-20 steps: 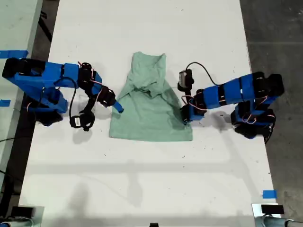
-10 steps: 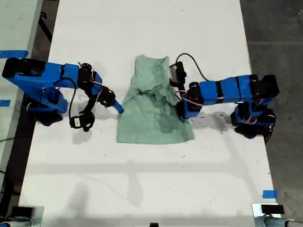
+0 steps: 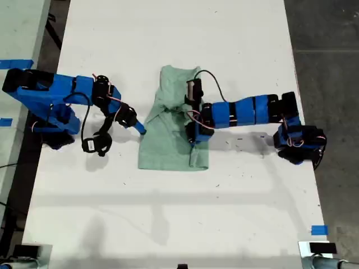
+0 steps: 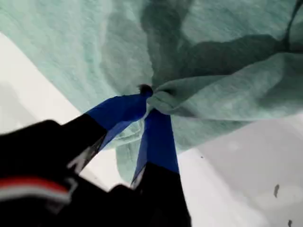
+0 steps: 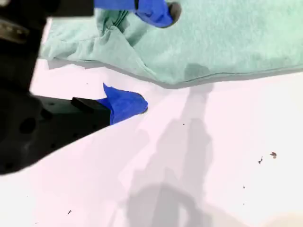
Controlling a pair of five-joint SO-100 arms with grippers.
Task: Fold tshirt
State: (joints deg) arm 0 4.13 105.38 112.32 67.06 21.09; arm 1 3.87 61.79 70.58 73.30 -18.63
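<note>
The pale mint-green tshirt (image 3: 168,152) lies mid-table in the exterior view, its side at that view's right folded over toward the middle. My first gripper (image 3: 192,138) reaches in from the exterior view's right and is shut on a bunched fold of the tshirt (image 4: 213,33), its blue fingers pinched together (image 4: 149,98). My second gripper (image 3: 141,129) sits at the tshirt's edge on the exterior view's left. It is open (image 5: 144,59), one blue fingertip (image 5: 158,10) over the tshirt (image 5: 227,38) and the other fingertip (image 5: 125,104) on the table, holding nothing.
The white table (image 3: 168,218) stretches toward the near edge in the exterior view. Blue tape marks (image 3: 318,230) sit near that view's lower right, and dark floor runs along its right side. A black cable (image 3: 92,143) hangs by the second arm.
My first gripper has moved toward the exterior view's left, dragging the tshirt's side over its middle; the cloth is now narrower. The second arm has stayed put.
</note>
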